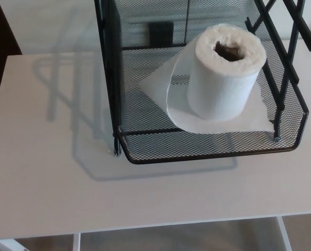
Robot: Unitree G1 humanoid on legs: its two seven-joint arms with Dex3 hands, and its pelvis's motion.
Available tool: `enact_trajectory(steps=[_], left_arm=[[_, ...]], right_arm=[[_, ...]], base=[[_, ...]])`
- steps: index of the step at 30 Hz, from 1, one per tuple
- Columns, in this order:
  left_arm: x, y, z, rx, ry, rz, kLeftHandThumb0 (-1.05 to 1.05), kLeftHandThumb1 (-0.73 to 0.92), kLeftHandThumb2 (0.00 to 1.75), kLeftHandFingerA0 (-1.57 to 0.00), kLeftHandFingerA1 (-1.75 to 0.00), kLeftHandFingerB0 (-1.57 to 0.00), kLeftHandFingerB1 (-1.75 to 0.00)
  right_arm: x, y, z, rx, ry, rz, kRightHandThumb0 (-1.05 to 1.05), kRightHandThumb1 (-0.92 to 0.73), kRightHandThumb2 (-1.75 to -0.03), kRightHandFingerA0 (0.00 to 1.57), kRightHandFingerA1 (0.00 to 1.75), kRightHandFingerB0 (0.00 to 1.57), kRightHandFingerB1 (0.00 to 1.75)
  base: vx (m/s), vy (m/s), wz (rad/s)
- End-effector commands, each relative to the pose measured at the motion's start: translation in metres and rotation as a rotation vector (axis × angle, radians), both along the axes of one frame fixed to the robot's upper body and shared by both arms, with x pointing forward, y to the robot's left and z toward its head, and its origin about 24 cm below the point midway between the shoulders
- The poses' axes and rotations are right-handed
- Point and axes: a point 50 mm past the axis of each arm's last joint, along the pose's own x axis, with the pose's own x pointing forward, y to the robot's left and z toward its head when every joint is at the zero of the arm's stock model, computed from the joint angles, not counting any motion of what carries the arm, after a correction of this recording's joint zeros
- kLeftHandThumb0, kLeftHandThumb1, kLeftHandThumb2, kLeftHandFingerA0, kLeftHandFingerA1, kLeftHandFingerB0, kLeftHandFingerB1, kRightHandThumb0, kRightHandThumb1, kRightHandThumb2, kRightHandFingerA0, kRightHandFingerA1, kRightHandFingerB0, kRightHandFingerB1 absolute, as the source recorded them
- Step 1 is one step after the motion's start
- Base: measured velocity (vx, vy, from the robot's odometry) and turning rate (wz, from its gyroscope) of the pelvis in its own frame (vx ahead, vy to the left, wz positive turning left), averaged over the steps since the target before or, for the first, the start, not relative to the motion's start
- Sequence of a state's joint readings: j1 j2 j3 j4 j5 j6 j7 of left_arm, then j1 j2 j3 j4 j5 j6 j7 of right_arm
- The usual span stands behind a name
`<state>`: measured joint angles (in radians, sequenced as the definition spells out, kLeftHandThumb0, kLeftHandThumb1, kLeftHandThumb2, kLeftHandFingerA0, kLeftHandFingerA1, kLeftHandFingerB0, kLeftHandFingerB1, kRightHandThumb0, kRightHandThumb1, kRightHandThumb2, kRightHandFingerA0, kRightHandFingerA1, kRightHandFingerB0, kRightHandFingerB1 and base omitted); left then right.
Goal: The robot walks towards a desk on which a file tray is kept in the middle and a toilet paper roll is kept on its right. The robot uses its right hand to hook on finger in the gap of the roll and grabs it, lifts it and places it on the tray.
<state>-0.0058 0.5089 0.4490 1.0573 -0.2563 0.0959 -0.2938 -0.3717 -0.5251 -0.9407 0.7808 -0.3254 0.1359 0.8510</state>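
white desk (pixel 145 198) is seen bare before the file tray (pixel 213 151) | toilet paper roll (pixel 226 73) is stood upright inside the tray, loose sheet trailed beneath, placement judged done | neither hand is shown, fingers cannot be told

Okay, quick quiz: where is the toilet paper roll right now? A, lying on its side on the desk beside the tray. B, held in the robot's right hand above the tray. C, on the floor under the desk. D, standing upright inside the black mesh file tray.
D: the toilet paper roll stands on end, core hole up, on the floor of the mesh file tray, a loose tail of paper spread under it; no hand shows.
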Motion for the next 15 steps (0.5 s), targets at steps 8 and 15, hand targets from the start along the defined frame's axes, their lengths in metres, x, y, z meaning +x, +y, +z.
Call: enact_trajectory(steps=[8, 15], left_arm=[[-0.009, 0.008, 0.002, 0.039, 0.063, 0.028, -0.97, 0.74, 1.26, -0.43, -0.93, -0.22, -0.79], [-0.009, 0.008, 0.003, 0.044, 0.058, 0.016, -1.03, 0.92, 0.83, -0.25, -1.01, -0.17, -0.91]], right_arm=[[-0.135, -0.012, -0.104, -1.488, 0.933, 0.366, -0.64, -0.79, -1.0, 0.27, 0.52, 0.1, 0.37], [-0.143, -0.003, -0.101, -0.848, 0.518, -0.227, -0.6, -0.68, -0.61, 0.39, 0.39, 0.14, 0.27]], base=[[0.0, 0.0, 0.0], [0.0, 0.0, 0.0]])
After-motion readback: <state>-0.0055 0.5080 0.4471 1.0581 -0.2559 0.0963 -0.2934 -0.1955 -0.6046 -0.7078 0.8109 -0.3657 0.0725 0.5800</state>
